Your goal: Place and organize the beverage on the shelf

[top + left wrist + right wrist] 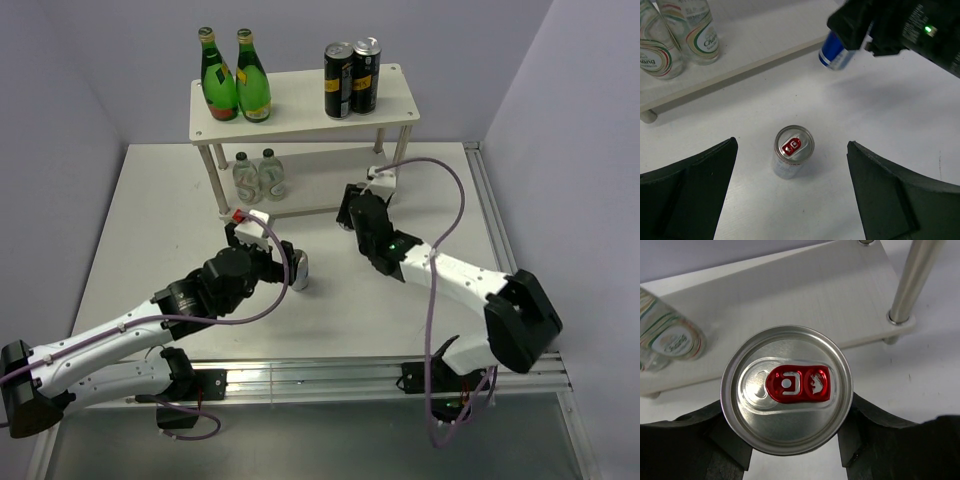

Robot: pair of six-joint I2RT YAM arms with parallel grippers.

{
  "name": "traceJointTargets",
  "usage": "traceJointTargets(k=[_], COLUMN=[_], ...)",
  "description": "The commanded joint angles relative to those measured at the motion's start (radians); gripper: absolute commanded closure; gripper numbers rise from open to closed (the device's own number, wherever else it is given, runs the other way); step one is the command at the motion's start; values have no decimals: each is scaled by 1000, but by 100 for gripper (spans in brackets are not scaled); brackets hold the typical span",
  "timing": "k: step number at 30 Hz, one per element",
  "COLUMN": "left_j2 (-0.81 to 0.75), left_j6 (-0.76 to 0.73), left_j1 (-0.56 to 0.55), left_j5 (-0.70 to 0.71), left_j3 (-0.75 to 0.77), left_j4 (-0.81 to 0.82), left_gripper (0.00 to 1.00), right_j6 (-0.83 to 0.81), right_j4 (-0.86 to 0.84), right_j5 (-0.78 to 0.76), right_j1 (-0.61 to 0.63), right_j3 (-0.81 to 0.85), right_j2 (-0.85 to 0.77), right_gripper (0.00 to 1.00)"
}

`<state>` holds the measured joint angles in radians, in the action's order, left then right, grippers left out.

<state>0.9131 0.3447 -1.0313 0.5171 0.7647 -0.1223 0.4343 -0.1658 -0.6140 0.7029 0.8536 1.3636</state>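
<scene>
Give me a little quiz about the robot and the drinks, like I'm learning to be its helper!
1. True or false: the two black cans stand on the top board of the shelf.
2. What does the right hand grip? A) a black can B) a silver can C) nothing
3. Fill in: the left hand is open above the other silver can, which stands on the ____.

Key: 1 true; 2 B; 3 table.
</scene>
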Motion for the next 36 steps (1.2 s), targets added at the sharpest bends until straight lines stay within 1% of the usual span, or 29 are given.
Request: traceJointTargets(k=[1, 4, 8, 9, 10, 13, 20, 29, 30, 31, 34, 35, 36], left_j2=[-23, -25, -10, -7, 0, 3, 4, 17, 15, 13, 3, 0, -2], left_j6=[27, 36, 42, 42, 43, 43, 45, 48, 51, 50, 54, 56, 56], left_j1=[-13, -18, -27, -30, -33, -41, -42, -44, -46, -46, -44, -46, -47], left_j5=[-15, -26, -32, -37, -34, -28, -23, -29, -29, -28, -23, -22, -20], left_j3=[-8, -18, -22, -24, -25, -33, -61, -67, -68, -70, -73, -73, -73], left_j4=[27, 33, 36, 38, 38, 46, 84, 102, 101, 99, 93, 90, 89], left_gripper=[3, 3, 4, 4, 4, 4, 5, 5, 5, 5, 5, 5, 5], right_j6=[-64, -97, -121, -127, -141, -183, -243, -276, -272, -269, -269, -264, -258], right_j4=[-194, -241, -253, -255, -255, -271, -279, -334, -336, -339, -360, -357, -354], right_j5=[27, 45, 66, 66, 66, 53, 5, -64, -66, -67, -62, -63, -63], right_j1=[-49, -97, -155, -161, -166, -178, -206, -217, -217, -217, -215, -215, -217], right_j3=[120, 202, 318, 361, 381, 439, 516, 495, 493, 489, 467, 461, 458], right_j2=[90, 210, 344, 367, 411, 478, 566, 612, 620, 621, 623, 621, 620], right_gripper=[100, 100, 100, 100, 100, 100, 100, 100, 98, 92, 51, 25, 13])
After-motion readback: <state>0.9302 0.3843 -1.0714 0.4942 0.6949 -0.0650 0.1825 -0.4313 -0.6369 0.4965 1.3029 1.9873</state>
